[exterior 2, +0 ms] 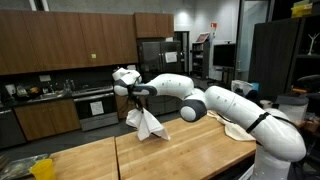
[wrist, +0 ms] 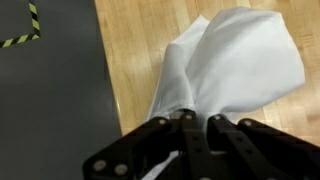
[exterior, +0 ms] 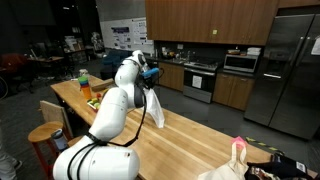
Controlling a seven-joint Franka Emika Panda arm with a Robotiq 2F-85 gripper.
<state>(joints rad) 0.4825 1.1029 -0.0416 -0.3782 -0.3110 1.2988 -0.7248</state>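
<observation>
A white cloth hangs in the air above the wooden counter, pinched at its top by my gripper. In the other exterior view the white cloth dangles from my gripper with its lower corner close to the wooden counter. In the wrist view the black fingers stand pressed together on a fold of the white cloth, which spreads out over the wooden counter below.
Several cups and food items stand at the far end of the counter. An off-white and pink bag lies near its other end. A wooden stool stands beside it. Cabinets, a stove and a fridge line the back.
</observation>
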